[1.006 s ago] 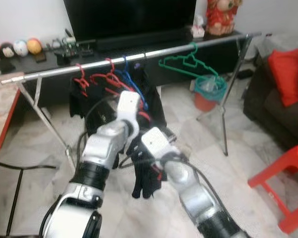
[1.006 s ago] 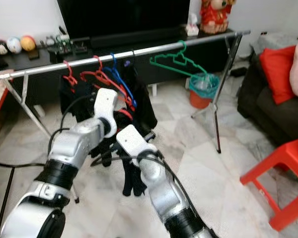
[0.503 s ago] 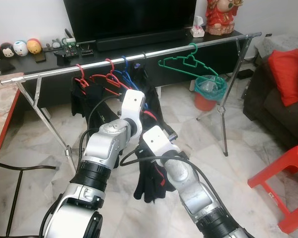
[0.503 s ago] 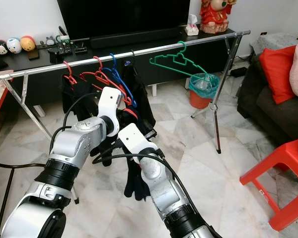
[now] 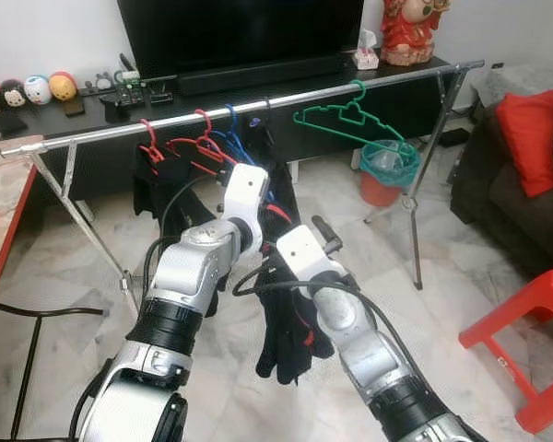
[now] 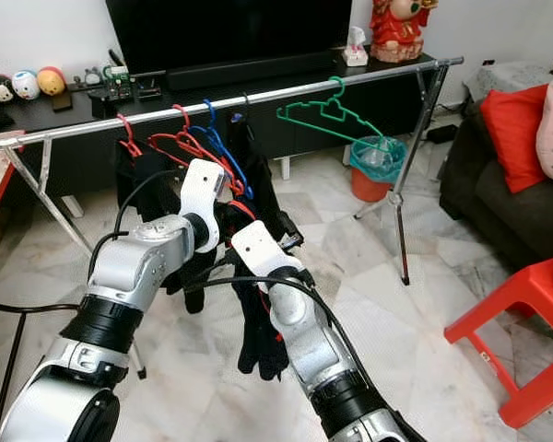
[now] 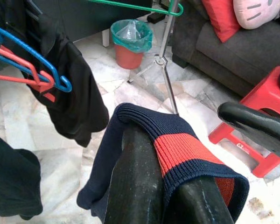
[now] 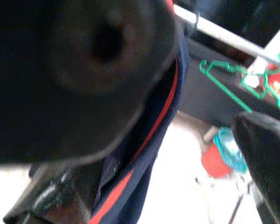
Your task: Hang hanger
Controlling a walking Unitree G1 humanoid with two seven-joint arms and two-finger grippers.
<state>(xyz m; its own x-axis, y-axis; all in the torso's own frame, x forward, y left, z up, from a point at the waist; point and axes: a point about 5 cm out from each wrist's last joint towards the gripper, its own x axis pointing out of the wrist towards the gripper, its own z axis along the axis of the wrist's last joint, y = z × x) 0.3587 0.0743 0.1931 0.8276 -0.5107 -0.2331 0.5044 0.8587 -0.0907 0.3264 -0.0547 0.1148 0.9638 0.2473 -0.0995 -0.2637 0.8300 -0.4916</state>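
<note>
Two hands are up in front of the silver clothes rail (image 5: 258,103), just below its middle. Left hand (image 7: 170,196): fingers pressed together on the navy garment with a red stripe (image 7: 186,158), cloth folded over them. Right hand (image 5: 324,241) sits just beside the left, also at the garment; one black finger (image 5: 323,230) sticks up free, so it looks parted, grip unclear. The garment (image 5: 290,331) hangs down dark below both hands; can't tell whether a hanger is inside it. On the rail: red hangers (image 5: 180,147) and a blue hanger (image 5: 235,138) toward its left end with a black garment (image 7: 72,88), and a green hanger (image 5: 350,118) empty right of middle.
</note>
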